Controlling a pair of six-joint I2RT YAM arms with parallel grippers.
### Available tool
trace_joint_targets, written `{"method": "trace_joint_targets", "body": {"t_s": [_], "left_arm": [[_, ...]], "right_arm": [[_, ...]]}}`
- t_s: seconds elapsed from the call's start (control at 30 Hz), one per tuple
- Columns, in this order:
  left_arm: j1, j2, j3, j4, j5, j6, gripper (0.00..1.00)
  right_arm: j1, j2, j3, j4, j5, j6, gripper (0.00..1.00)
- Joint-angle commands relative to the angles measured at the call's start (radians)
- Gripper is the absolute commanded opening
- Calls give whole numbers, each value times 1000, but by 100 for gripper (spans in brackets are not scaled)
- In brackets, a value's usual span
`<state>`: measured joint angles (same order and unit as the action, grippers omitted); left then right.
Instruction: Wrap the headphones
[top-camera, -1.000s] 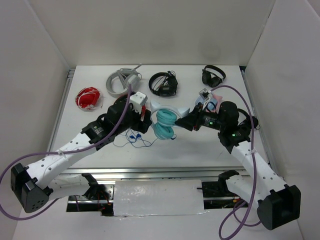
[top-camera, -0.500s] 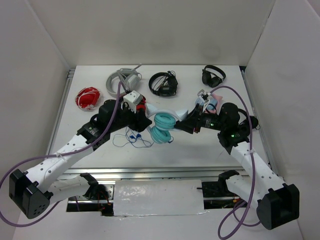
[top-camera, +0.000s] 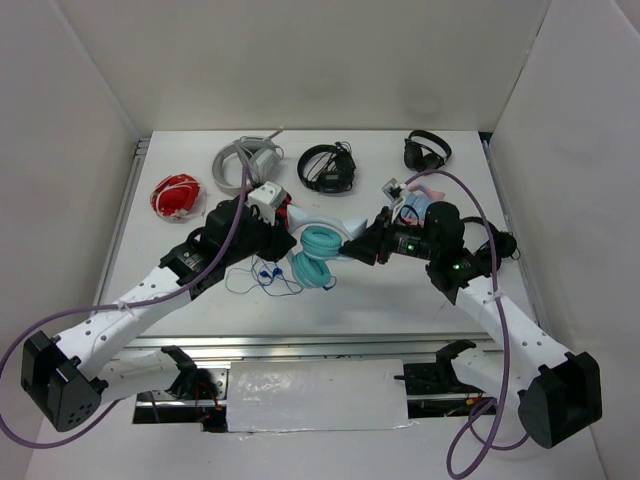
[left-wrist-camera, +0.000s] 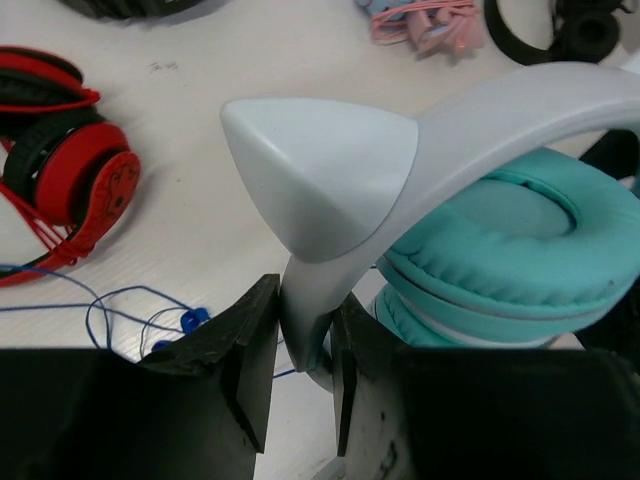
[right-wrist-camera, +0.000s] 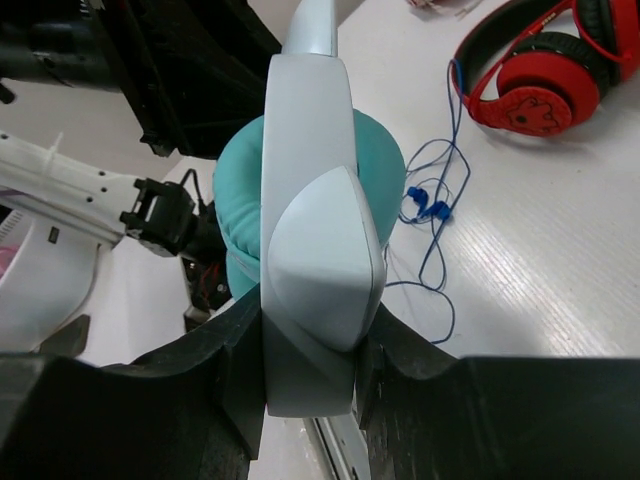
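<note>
The teal headphones (top-camera: 320, 255), on the near side of the black headphones (top-camera: 326, 168), are held between both hands. The left hand (left-wrist-camera: 303, 350) pinches one end of the white band (left-wrist-camera: 520, 110), and the right hand (right-wrist-camera: 310, 365) clamps its other ear-shaped part. The blue cable (top-camera: 262, 278) trails loose on the surface (top-camera: 400, 300). An uneven pull could twist the band free or snag the cable. No container is in view.

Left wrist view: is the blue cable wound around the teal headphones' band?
No, the blue cable lies loose on the table; the white band is bare.
</note>
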<state>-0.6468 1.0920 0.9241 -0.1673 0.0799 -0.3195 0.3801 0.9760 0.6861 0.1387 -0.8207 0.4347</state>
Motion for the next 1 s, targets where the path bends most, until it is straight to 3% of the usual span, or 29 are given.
{"method": "trace_joint_targets", "body": {"t_s": [0.0,0.1,0.2,0.23,0.4,0.43,0.53,0.7,0.97], "left_arm": [[-28,17,84,-7,-172,-79,0],[-45,26,117,-35,-275,-139,0],[-50,25,140,-64,-295,-167,36],[-54,23,143,-78,-302,-173,54],[-71,-33,127,-139,-301,-176,75],[-74,-55,118,-155,-301,-178,96],[-76,-167,66,-175,-321,-205,99],[-77,-317,-81,-210,-335,-285,99],[-140,-155,-168,-83,-282,-317,99]], "right_arm": [[57,3,58,-31,89,-62,0],[88,-22,40,-30,152,-64,0],[94,-74,-9,36,256,11,0],[94,-85,-17,59,317,27,0],[82,-97,44,22,440,56,0],[82,-99,50,19,460,62,0],[56,-99,56,39,512,93,0],[6,-96,78,97,467,171,0],[2,-123,118,165,419,217,0]]}}
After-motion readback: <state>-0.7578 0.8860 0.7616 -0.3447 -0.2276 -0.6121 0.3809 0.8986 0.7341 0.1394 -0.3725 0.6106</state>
